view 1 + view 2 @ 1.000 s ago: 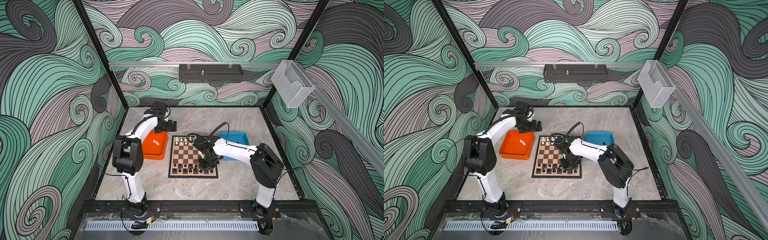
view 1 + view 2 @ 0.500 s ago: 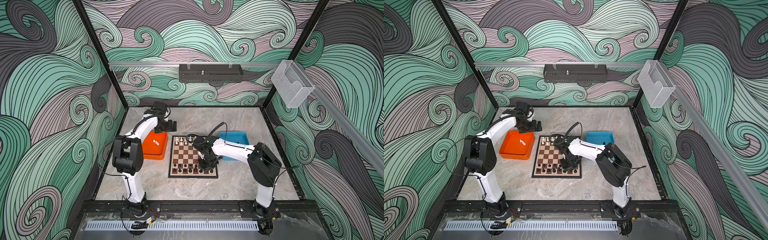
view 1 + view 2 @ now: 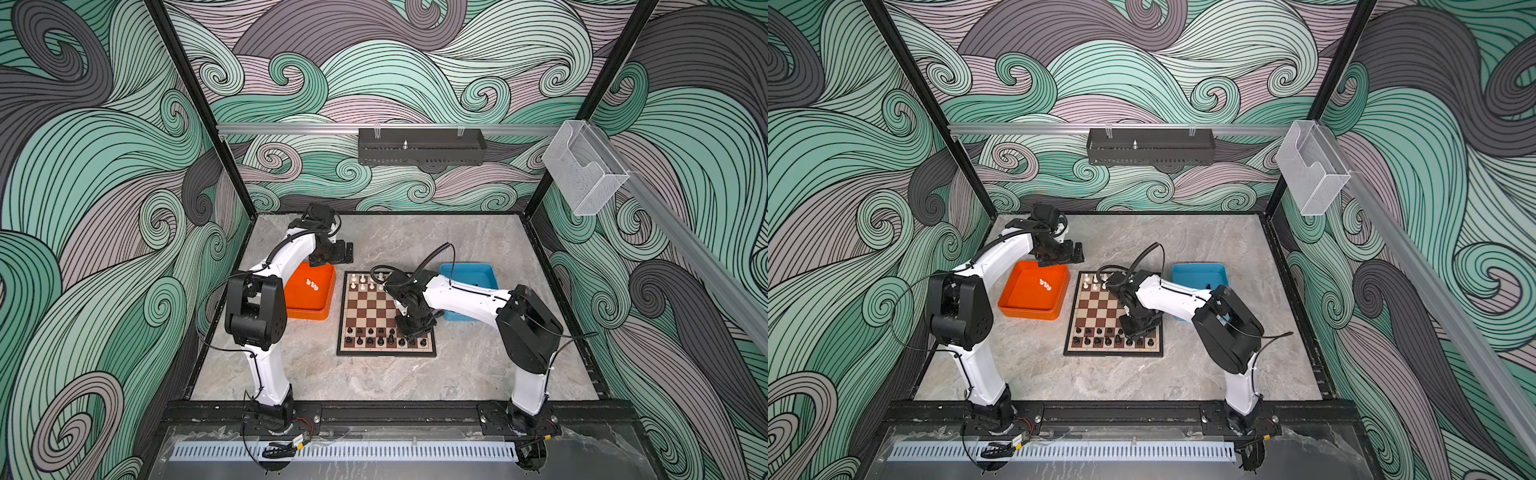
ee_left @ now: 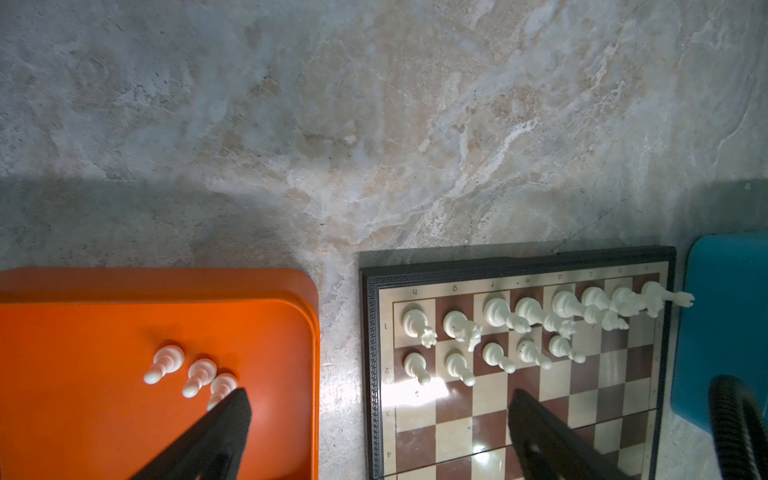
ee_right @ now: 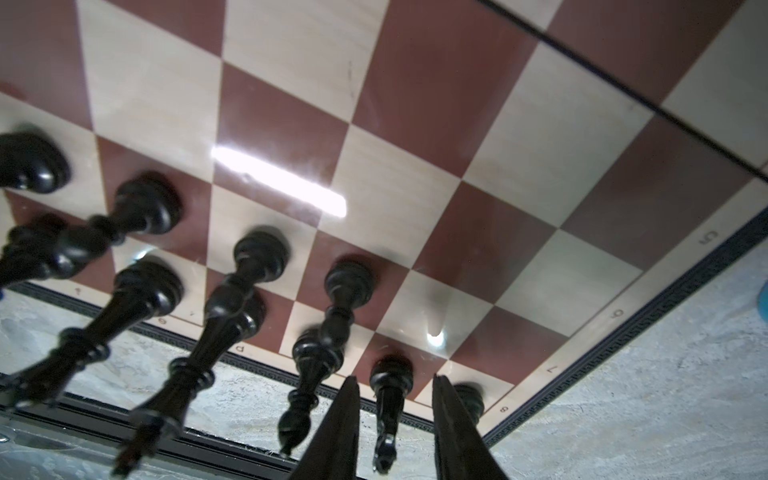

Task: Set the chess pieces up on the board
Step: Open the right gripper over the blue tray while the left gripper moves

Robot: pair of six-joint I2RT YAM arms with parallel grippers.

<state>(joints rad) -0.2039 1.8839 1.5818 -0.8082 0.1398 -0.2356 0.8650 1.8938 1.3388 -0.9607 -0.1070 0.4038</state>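
Note:
The board point(image 3: 370, 307) point(image 3: 1100, 307) lies mid-table. White chess pieces point(image 3: 365, 282) point(image 4: 528, 316) stand in its far rows and black ones point(image 3: 374, 338) point(image 5: 245, 286) in its near rows. Three white pawns point(image 3: 311, 284) point(image 4: 191, 374) lie in the orange tray point(image 3: 303, 307). My right gripper point(image 3: 411, 330) point(image 5: 395, 377) is low over the near right corner, open a little. A black piece point(image 5: 388, 399) stands between its fingers, with a gap on each side, second from the corner. My left gripper point(image 3: 347, 253) point(image 4: 378, 394) hangs wide open and empty above the gap between the orange tray and the board.
A blue tray point(image 3: 478, 274) point(image 4: 723, 324) sits right of the board, under the right arm's forearm. The orange tray point(image 3: 1025, 303) sits left of it. Bare marble table point(image 3: 374, 378) runs in front of and behind the board. The right arm's cable loops over the white rows.
The right gripper's jaws have spread apart from the black piece, which stays standing on its square. The right arm's elbow has shifted slightly left. The left arm has not moved.

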